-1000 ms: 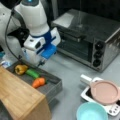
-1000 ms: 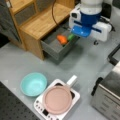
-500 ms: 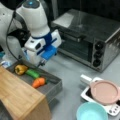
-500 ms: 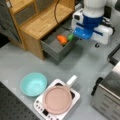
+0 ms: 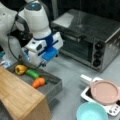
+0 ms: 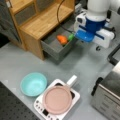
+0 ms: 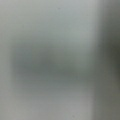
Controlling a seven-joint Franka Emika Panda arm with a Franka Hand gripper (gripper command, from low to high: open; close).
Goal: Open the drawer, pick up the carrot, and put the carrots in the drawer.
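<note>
The dark-grey drawer [image 5: 53,87] [image 6: 53,48] stands pulled out from the wooden-topped cabinet [image 5: 17,95] [image 6: 42,21]. The orange carrot [image 5: 38,82] [image 6: 62,39] lies inside it, beside a green vegetable [image 5: 33,73] [image 6: 71,37] and a yellow lumpy one [image 5: 20,69]. My gripper [image 5: 43,63] [image 6: 97,46], under the white-and-blue wrist, hangs just outside the drawer's far rim, apart from the carrot and with nothing visibly in it. The wrist view is a blank grey surface with neither fingers nor objects in it.
A silver toaster oven [image 5: 90,35] [image 6: 107,97] stands beside the arm. A pink pan [image 5: 105,92] [image 6: 58,99] rests on a white hob, with a light-blue bowl [image 5: 93,112] [image 6: 33,83] next to it. Grey tabletop lies between these and the drawer.
The gripper has drifted slightly away from the drawer. The carrot stays put inside it.
</note>
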